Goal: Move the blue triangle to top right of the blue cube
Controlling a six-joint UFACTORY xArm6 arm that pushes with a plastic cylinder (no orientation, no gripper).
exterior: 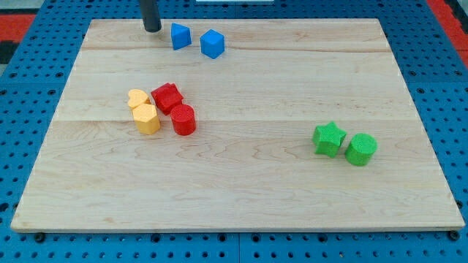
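The blue triangle (180, 36) lies near the view's top edge of the wooden board (241, 190), left of centre. The blue cube (212, 44) sits just to its right and slightly lower, with a small gap between them. My tip (152, 30) rests on the board just left of the blue triangle, a short gap away and not touching it. The rod rises out of the view's top.
A yellow heart (137, 98), a yellow block (148, 118), a red star (167, 97) and a red cylinder (183, 120) cluster at left of centre. A green star (328, 139) and a green cylinder (360, 149) sit at the right. Blue pegboard surrounds the board.
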